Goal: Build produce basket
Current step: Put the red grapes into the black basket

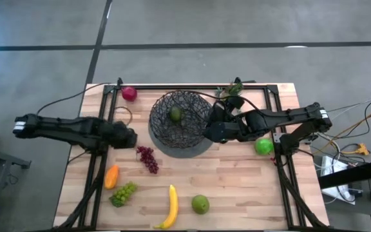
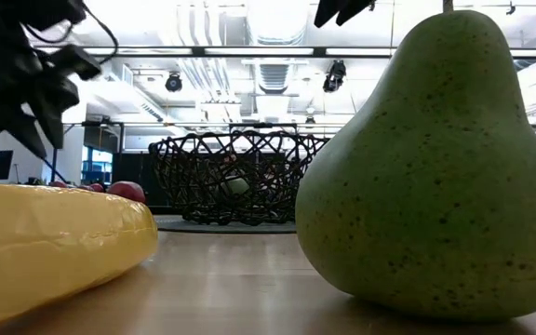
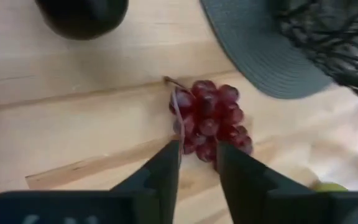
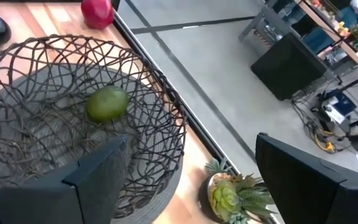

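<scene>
Left claw (image 3: 197, 165) hangs over the purple grapes (image 3: 210, 121), fingers slightly apart, gripping nothing; right claw (image 4: 185, 171) wide open and empty beside the basket (image 4: 73, 118)

avocado (image 1: 175, 115) in basket (image 1: 180, 98)

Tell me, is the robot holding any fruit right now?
No. The right tool is open beside the basket; the left tool is open, empty, near the purple grapes.
</scene>
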Controlling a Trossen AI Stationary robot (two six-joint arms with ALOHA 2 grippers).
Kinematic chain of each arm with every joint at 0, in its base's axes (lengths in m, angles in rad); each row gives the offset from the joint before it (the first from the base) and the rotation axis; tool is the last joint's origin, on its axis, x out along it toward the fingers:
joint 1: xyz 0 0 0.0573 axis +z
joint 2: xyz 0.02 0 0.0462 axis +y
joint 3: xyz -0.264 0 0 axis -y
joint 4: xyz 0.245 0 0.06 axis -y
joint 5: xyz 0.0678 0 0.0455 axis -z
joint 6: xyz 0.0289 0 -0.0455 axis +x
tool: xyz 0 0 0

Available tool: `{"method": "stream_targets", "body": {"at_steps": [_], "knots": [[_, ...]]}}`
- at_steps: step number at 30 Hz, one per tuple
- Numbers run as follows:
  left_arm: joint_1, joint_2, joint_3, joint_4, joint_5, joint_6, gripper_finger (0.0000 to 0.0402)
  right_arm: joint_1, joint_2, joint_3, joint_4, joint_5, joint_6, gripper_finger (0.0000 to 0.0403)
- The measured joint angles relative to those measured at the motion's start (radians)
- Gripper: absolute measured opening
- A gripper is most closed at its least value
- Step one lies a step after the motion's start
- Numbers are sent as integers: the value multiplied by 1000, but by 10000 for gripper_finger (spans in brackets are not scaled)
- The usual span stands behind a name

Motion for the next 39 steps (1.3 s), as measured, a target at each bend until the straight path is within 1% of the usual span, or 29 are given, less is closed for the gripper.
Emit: {"method": "stream_targets", "body": {"at_steps": [4, 10, 14, 20, 22, 23, 27, 31, 34, 39], "knots": [[0, 89, -11, 42, 11, 0, 131, 0, 0, 0, 0, 0, -21, 329], [0, 216, -14, 69, 18, 10, 132, 0, 0, 0, 0, 0, -22, 329], [0, 279, -14, 124, 16, 57, 105, 0, 0, 0, 1, 0, -22, 329], [0, 346, -19, 175, 10, 65, 37, 0, 0, 0, 1, -1, -22, 329], [0, 352, -13, 180, 10, 98, 13, 0, 0, 0, 0, -1, -22, 329], [0, 352, -5, 176, 10, 112, 7, 0, 0, 0, 1, -2, -22, 329], [0, 319, 37, 162, 10, 175, 4, 0, 0, 0, 1, -2, -22, 329], [0, 266, 115, 107, 30, 251, 1, 0, 0, 0, 1, -2, -22, 329], [-1, 234, 193, 61, 80, 343, 1, 0, 0, 0, 1, -2, -24, 329], [-1, 216, 333, 54, 219, 472, 0, 0, 0, 0, 1, -2, -38, 329]]}}
